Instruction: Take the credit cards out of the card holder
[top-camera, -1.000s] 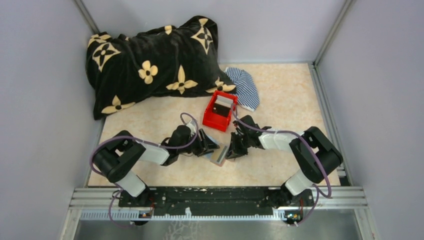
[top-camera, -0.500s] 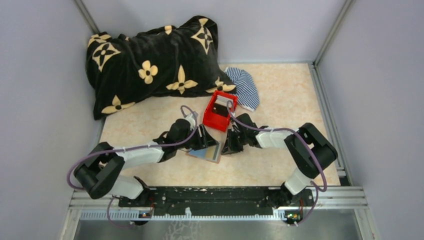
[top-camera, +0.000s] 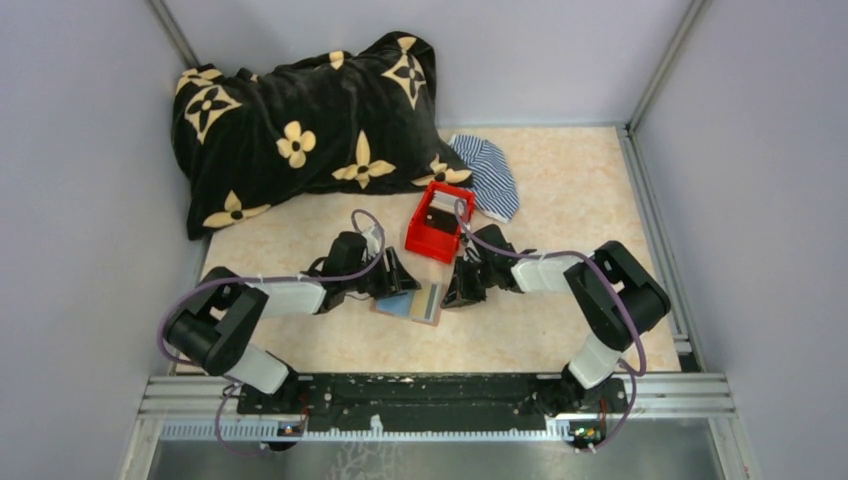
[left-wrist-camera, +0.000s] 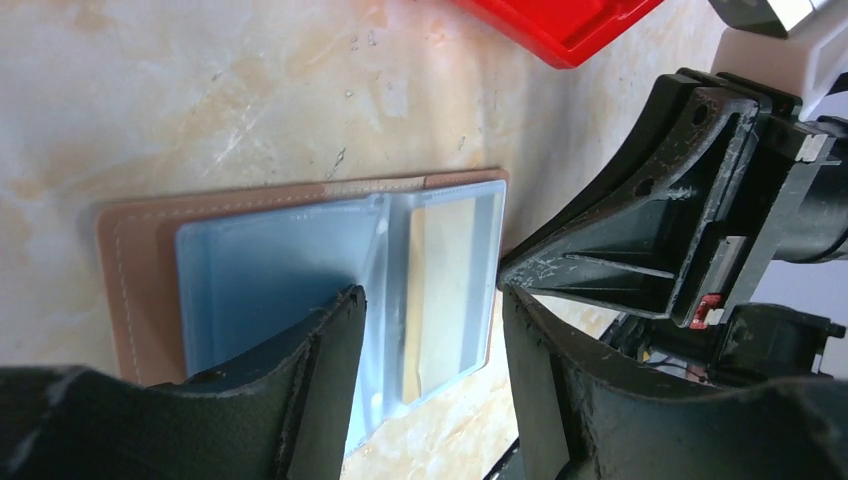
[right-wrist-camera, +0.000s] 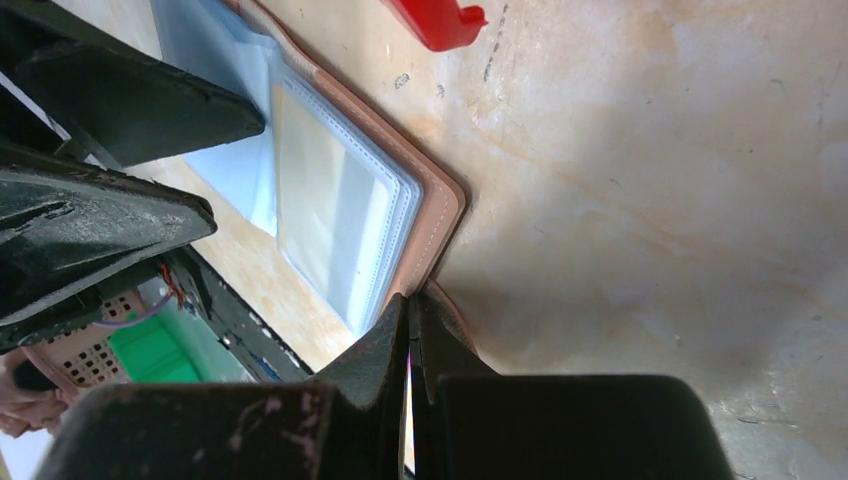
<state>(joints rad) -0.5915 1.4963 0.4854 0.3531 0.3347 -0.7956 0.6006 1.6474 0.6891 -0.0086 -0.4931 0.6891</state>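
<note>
The card holder (top-camera: 409, 303) lies open and flat on the table between my two grippers. It is reddish-brown leather (left-wrist-camera: 130, 270) with clear sleeves inside. A light blue card (left-wrist-camera: 270, 270) sits in its left half, and a tan surface (left-wrist-camera: 445, 285) shows through the right sleeve. My left gripper (top-camera: 394, 281) is open just above the holder, with its fingers straddling the sleeves in the left wrist view (left-wrist-camera: 430, 345). My right gripper (top-camera: 461, 291) is shut on the holder's right edge (right-wrist-camera: 445, 215), with the fingertips meeting at the leather corner (right-wrist-camera: 411, 312). Other cards show in the red box.
A red open-top box (top-camera: 438, 226) stands just behind the holder, close to both grippers. A striped cloth (top-camera: 486, 176) lies behind the box. A large black cushion with cream flowers (top-camera: 300, 120) fills the back left. Grey walls close in the table.
The card holder went from tilted up between the grippers to lying flat and open. My left gripper moved slightly to the left. My right gripper barely moved and stayed at the holder's edge.
</note>
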